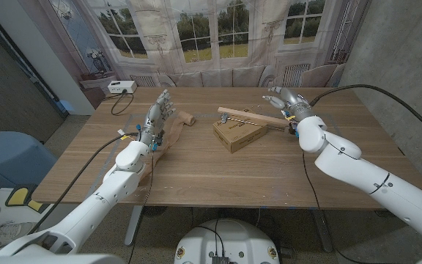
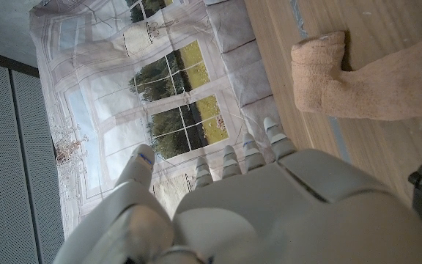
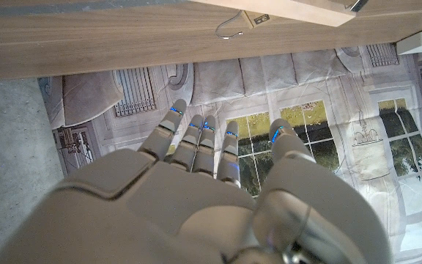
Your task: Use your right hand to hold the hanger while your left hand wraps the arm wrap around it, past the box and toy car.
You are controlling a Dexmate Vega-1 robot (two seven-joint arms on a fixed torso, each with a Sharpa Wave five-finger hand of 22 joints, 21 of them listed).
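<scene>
A wooden hanger (image 1: 251,117) lies across a flat cardboard box (image 1: 237,133) at the middle of the table; its bar (image 3: 291,9) and metal hook (image 3: 233,26) also show in the right wrist view. My right hand (image 1: 284,99) is raised just past the hanger's right end, fingers apart and holding nothing. The tan arm wrap (image 1: 173,130) lies stretched on the wood left of the box, and one rolled end (image 2: 321,70) shows in the left wrist view. My left hand (image 1: 160,111) stands over the wrap with fingers forward and spread, holding nothing.
A white device (image 1: 121,86) with a black cable sits at the table's far left corner. A curtain printed with windows (image 1: 211,33) hangs behind the table (image 1: 218,176). Bare wood spreads in front of the box and on the right side.
</scene>
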